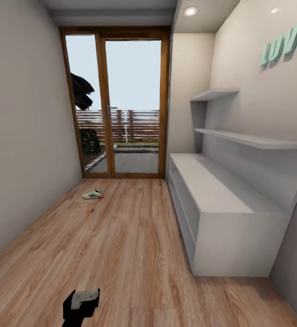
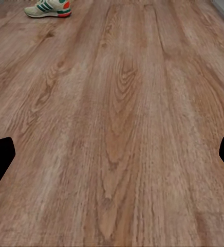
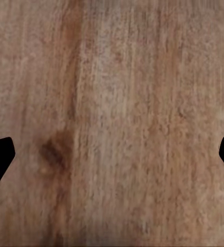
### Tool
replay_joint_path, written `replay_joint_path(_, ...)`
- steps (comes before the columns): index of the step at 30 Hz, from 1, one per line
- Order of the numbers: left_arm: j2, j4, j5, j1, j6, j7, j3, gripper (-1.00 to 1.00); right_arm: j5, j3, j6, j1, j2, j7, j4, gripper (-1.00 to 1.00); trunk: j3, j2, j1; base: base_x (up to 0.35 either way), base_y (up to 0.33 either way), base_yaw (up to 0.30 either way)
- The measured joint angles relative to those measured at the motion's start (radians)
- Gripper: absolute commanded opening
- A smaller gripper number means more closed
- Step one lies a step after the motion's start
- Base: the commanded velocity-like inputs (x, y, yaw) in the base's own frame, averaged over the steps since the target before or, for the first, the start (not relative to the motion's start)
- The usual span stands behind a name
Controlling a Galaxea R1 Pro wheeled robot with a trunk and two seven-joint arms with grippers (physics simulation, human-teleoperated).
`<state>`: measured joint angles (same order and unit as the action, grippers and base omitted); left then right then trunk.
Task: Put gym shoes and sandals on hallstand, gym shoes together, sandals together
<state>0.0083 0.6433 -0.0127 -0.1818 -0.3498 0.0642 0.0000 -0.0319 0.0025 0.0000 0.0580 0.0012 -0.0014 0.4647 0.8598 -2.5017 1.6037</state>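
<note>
Your left gripper point(image 2: 112, 154) and right gripper point(image 3: 112, 154) hang spread apart over bare floor point(image 1: 130, 236); one gym shoe point(image 1: 93, 194) (far left) lies near the door point(image 1: 116, 104).

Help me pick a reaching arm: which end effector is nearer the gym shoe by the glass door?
Left, as far as shown. The left end effector faces along the floor toward the gym shoe, still far off. The right end effector points at bare planks; its distance is unclear.

One gym shoe point(image 1: 93, 194), cream-white with green side stripes and an orange-red heel, lies upright on its sole on the wood-plank corridor floor point(image 1: 121, 245) near the glass door. The light-grey hallstand point(image 1: 221, 204) stands along the right wall, its top bare.
</note>
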Motion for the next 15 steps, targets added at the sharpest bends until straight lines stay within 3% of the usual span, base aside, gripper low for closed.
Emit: replay_joint_path(15, -0.001, 0.0, 0.0, 0.0, 0.0, 0.0, 0.0, 1.0, 0.0, 0.0, 0.0, 0.0, 0.0, 0.0, 0.0, 1.0, 0.0, 0.0, 0.0, 0.337, 0.0, 0.005)
